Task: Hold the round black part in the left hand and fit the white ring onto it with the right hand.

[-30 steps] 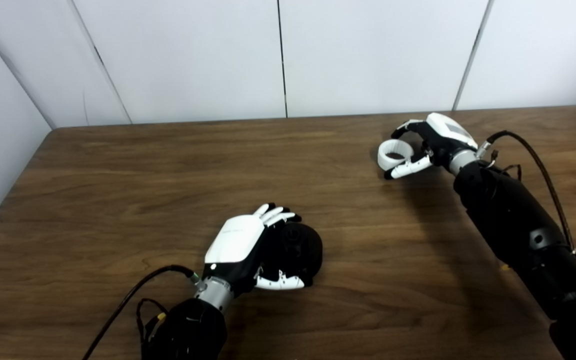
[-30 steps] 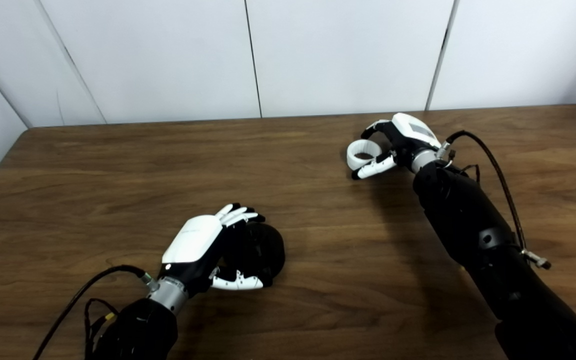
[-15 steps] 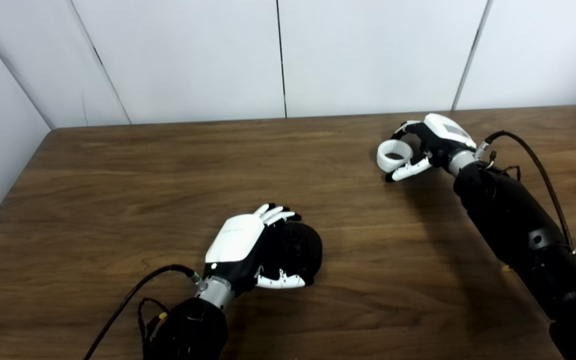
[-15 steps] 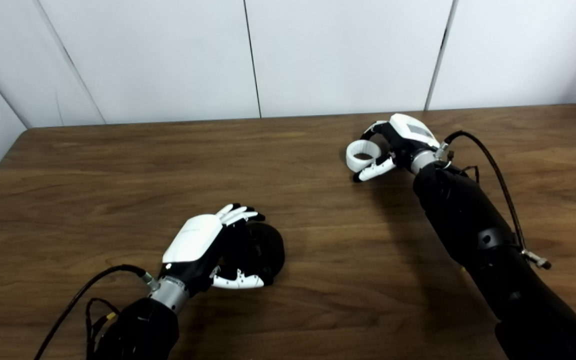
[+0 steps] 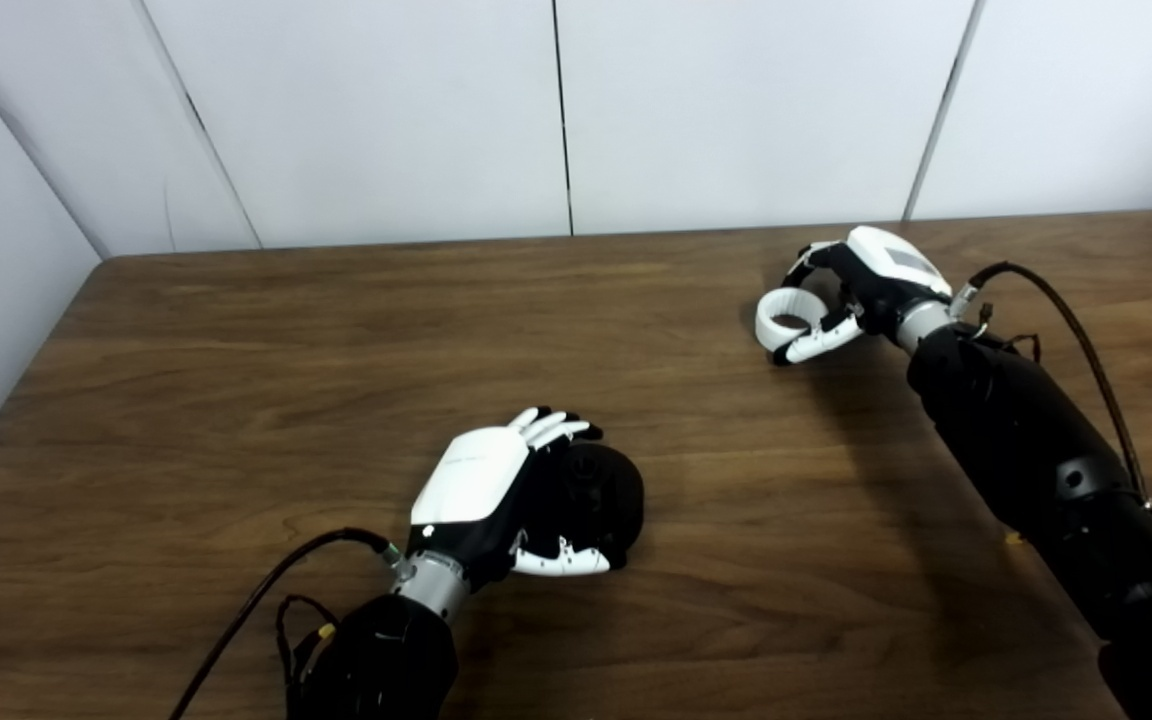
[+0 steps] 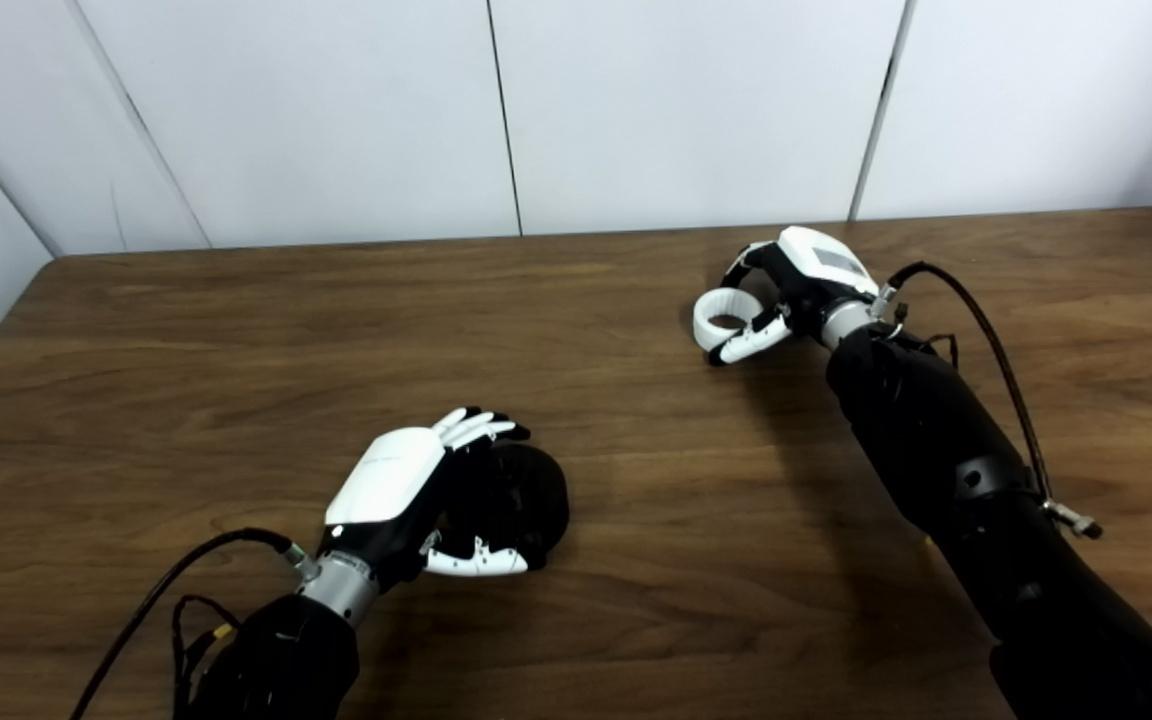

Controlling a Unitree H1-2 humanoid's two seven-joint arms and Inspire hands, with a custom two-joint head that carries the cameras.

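Near the front of the table, your left hand (image 5: pixel 496 490) is item one: white back plate upward, fingers (image 5: pixel 551 428) curled over the far edge of the round black part (image 5: pixel 608 492), thumb pressed along its near edge. Grip is closed on the part, which sits low against the table (image 5: pixel 236 380); you cannot tell whether it rests on the wood or is just clear of it. A black cable (image 5: pixel 256 600) runs from the wrist toward the bottom edge.

Item two, your right hand (image 6: pixel 796 285), is toward the far right of the table, well apart from the left. It is closed on the white ring (image 6: pixel 721 312): upper fingers hook over the ring's far rim, thumb closes against its near rim. The ring's opening faces roughly upward and toward you, tilted slightly. It hangs just above the wood, with a shadow beneath it. A black cable (image 6: pixel 986 340) loops from this wrist along the forearm.

Item three, surroundings: brown wood-grain table, with white wall panels (image 5: pixel 386 110) behind its far edge.

Ring and black part are not joined.
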